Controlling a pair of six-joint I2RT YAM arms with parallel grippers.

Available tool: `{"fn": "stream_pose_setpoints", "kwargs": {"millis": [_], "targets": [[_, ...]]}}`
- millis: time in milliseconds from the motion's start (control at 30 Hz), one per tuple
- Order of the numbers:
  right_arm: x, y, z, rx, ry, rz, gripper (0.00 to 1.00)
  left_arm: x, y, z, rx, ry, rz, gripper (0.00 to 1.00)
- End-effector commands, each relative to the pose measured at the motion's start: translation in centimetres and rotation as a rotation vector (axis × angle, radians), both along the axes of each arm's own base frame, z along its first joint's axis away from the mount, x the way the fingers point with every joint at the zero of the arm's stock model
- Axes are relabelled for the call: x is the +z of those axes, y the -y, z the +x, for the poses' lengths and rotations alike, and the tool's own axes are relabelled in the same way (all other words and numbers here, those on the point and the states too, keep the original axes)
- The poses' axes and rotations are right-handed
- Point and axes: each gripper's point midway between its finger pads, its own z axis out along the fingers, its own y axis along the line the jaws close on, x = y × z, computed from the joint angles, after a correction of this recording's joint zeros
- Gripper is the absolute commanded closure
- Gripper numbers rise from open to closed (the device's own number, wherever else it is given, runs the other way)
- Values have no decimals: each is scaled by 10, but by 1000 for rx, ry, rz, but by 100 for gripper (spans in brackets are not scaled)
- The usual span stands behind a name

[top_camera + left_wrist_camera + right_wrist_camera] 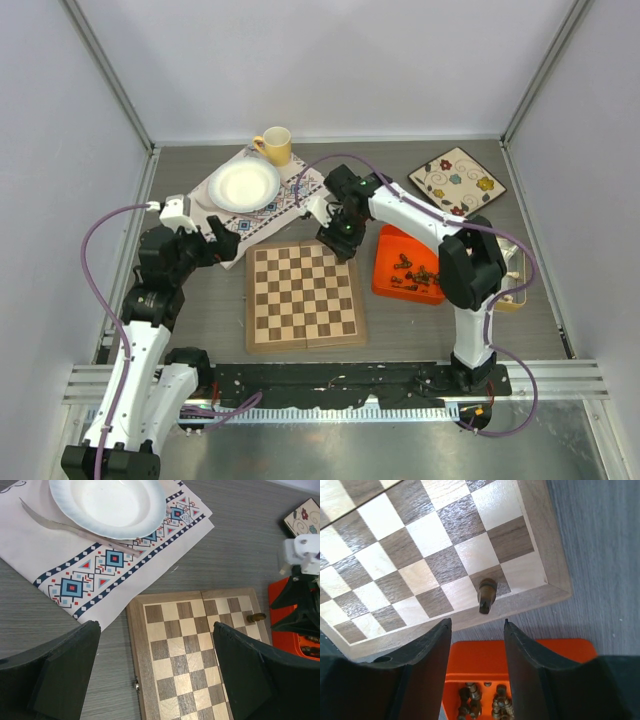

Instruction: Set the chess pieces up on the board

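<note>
Barely started: one dark piece (487, 595) on board (420, 555) edge near corner, looks upright, others in orange tray (545, 655); right claw (476, 625) parted, empty, left claw (156, 630) wide open.

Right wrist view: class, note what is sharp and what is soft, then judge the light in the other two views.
Right wrist view: board and standing dark piece crisp, right fingers soft-edged. Left wrist view: left fingers dark and blurred, white bowl nearly washed out. Top external view: even, diffuse light, faint shadows on the table.
</note>
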Motion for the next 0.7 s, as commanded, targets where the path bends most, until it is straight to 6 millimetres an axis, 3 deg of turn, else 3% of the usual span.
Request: {"fn": "stream_pose_setpoints", "kwargs": {"millis": [0, 167, 333, 367, 533, 667], "targets": [[56, -1, -4, 9, 97, 102, 48, 22, 9, 1, -52, 82, -20, 0], [79, 14, -10, -9, 130, 158, 48, 29, 17, 0, -59, 85, -91, 0], [88, 39, -8, -97, 124, 242, 47, 40, 45, -5, -163, 73, -254, 1], [90, 51, 3, -147, 138, 264, 47, 41, 48, -5, -173, 65, -285, 0], [88, 91, 8, -319, 151, 340, 47, 41, 64, -10, -217, 29, -423, 0], [72, 133, 22, -496, 200, 344, 48, 46, 72, -13, -254, 44, -485, 0]]}}
